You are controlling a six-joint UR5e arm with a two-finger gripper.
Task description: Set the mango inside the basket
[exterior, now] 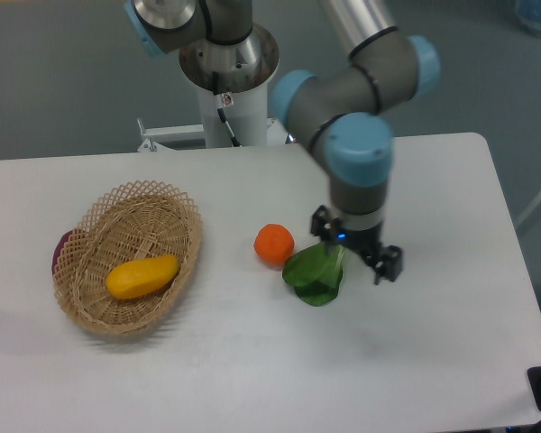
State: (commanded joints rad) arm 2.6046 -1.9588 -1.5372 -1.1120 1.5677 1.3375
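Observation:
The yellow-orange mango (142, 276) lies on its side inside the tan wicker basket (146, 190) at the left of the table. My gripper (358, 250) hangs far to the right of the basket, over the table beside the green leafy vegetable. Its fingers are spread apart with nothing between them. The arm reaches down to it from the base at the back.
A round orange fruit (274, 244) sits mid-table, touching a green leafy vegetable (315, 273) to its right. A purple object (60, 250) peeks out behind the basket's left rim. The table's right edge lies beyond the gripper.

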